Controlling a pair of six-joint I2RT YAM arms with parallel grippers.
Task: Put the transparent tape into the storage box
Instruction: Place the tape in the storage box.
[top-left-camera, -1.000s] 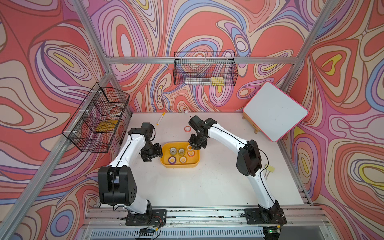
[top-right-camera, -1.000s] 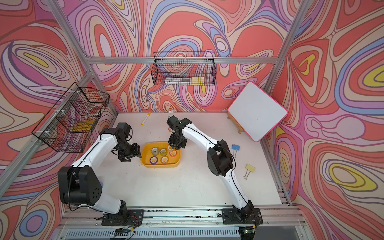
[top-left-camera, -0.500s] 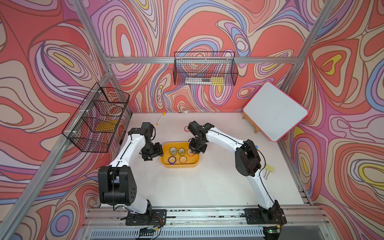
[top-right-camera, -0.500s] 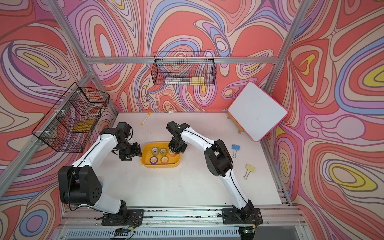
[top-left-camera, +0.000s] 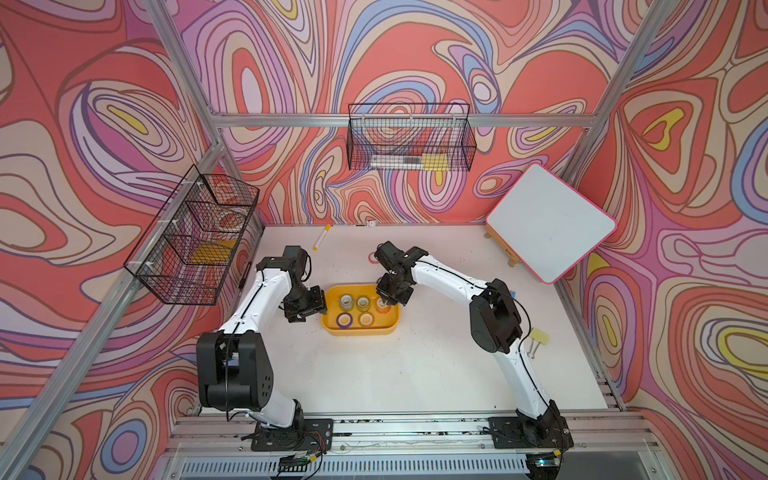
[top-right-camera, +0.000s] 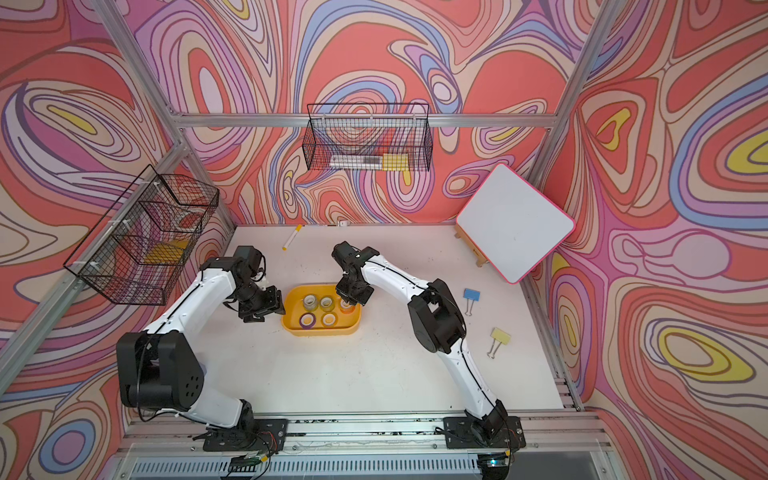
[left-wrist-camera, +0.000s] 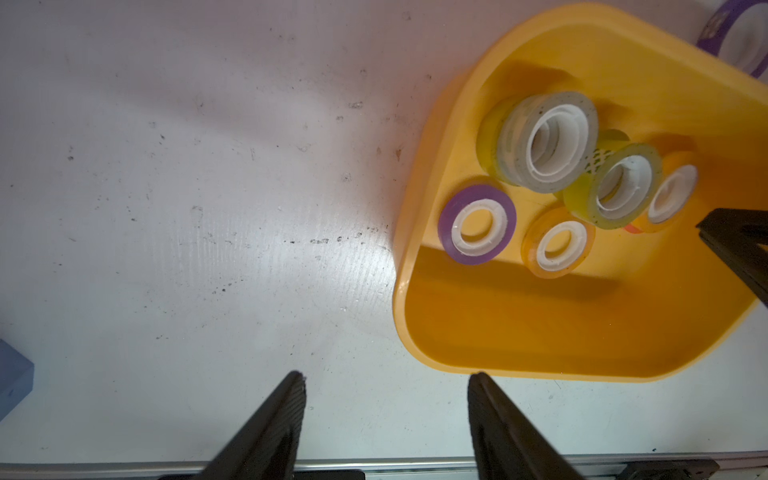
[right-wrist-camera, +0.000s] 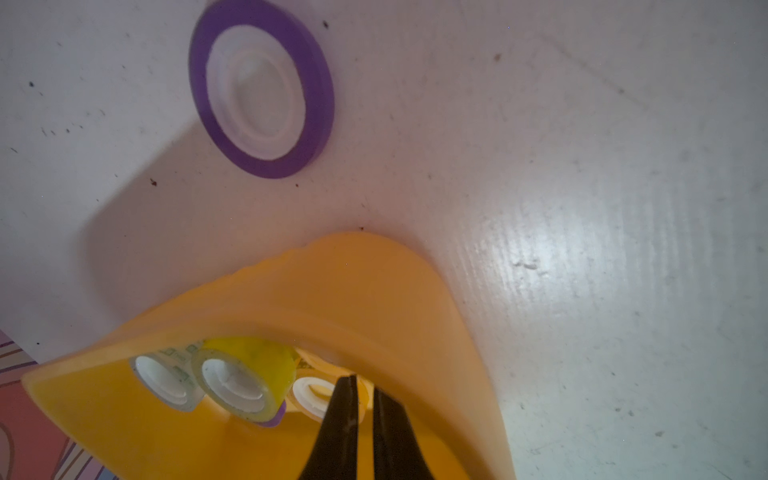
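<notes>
**1. Markings.** We find no legible brand. Green print runs along the side of the transparent tape (right-wrist-camera: 179, 356), but it is too blurred to read.

**2. Task items.** The transparent tape (left-wrist-camera: 515, 145) stands as stacked clear and yellow-green rolls inside the storage box (left-wrist-camera: 498, 332). It sits in the row farther from the arm bases. A purple roll (left-wrist-camera: 451, 216) and an orange roll (left-wrist-camera: 530, 245) lie flat in the nearer row.

**3. Grippers.**
- The right gripper (right-wrist-camera: 363, 383) reaches into the far right end of the box, over a white-cored orange roll (right-wrist-camera: 311, 397). Its fingers stand almost together, with only a thin slit between them. We cannot tell whether a roll is still pinched there.
- The left gripper (left-wrist-camera: 386, 382) hangs over the table (top-left-camera: 374, 374), just beside the left end of the box. Its fingers are spread apart and hold nothing.

**4. Change from one second earlier.** The right wrist has come down toward the box. Its fingertips were above the far right corner and are now inside the rim. The left arm, the box and the other rolls have kept their places, but one roll has come down with the right fingers.

**5. Surroundings.**
- A loose purple roll (right-wrist-camera: 262, 89) lies on the table beyond the far side of the box, and in a top view the right arm partly covers it.
- Well apart from the box are a marker (top-left-camera: 322, 237), a whiteboard (top-left-camera: 550, 222), a yellow binder clip (top-right-camera: 500, 334) and a blue binder clip (top-right-camera: 471, 295).
- Two wire baskets (top-left-camera: 409, 139) (top-left-camera: 195, 245) hang on the walls.
- The tall stacks stand close beside the right fingers.
</notes>
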